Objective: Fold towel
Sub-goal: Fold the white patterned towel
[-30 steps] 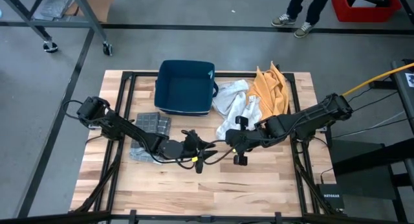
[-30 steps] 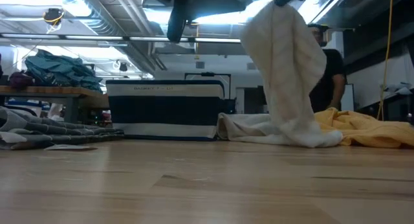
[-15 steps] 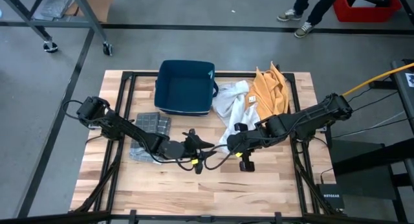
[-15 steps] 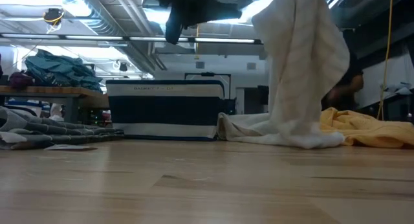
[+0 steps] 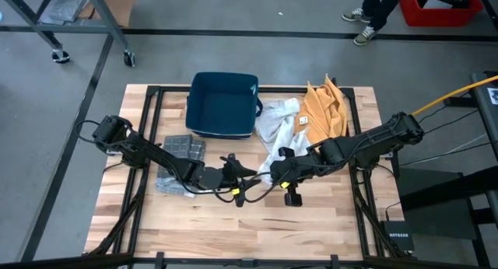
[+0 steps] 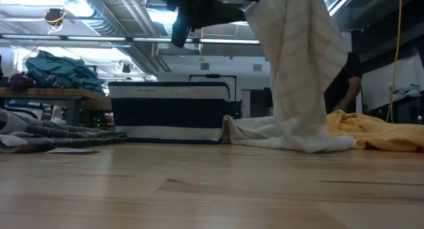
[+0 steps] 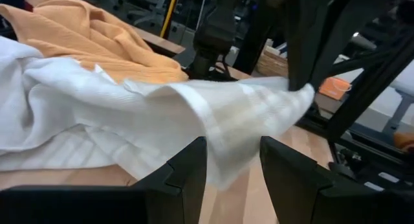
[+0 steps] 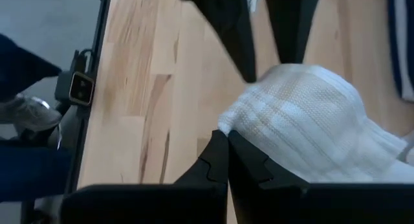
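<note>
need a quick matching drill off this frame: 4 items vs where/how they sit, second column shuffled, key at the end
Column one:
1. white towel
2. orange cloth
3. blue bin
4. gray folded cloth

Column two:
A. empty, at the table's far edge
B. flat on the table beside the left arm
C. one end lifted off the table by the right pincer
D. heaped at the far right of the table

The left pincer is open, just short of the lifted end.

Pairs: 1-C, 2-D, 3-A, 4-B
</note>
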Tool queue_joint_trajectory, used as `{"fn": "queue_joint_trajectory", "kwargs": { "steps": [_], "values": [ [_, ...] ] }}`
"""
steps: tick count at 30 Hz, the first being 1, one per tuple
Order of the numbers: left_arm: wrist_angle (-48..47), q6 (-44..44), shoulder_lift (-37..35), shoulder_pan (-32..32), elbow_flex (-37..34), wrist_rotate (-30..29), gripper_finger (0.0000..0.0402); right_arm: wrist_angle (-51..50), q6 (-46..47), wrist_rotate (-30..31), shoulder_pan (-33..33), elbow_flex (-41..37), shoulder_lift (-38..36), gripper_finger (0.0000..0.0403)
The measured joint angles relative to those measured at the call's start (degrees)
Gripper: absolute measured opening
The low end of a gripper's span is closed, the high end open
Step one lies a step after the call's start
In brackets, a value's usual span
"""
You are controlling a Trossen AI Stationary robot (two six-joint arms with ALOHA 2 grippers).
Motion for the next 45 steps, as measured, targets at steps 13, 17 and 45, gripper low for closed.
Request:
{"fn": "queue_joint_trajectory", "kwargs": {
  "steps": [13, 17, 45],
  "values": [
    [1.87, 2.25, 0.00, 0.00, 0.00, 3.93, 0.0098, 5.78, -0.32, 0.64, -0.04, 0.00, -0.01, 0.0003],
    [1.92, 2.83, 0.00, -0.09, 0.00, 3.96, 0.0026, 5.78, -0.33, 1.49, -0.07, 0.00, 0.01, 0.0003],
    [7.29, 9.78, -5.43, -1.73, 0.15, 1.14, 0.0000, 5.58, -0.07, 6.71, -0.09, 0.00, -7.11, 0.0005]
  ]
}}
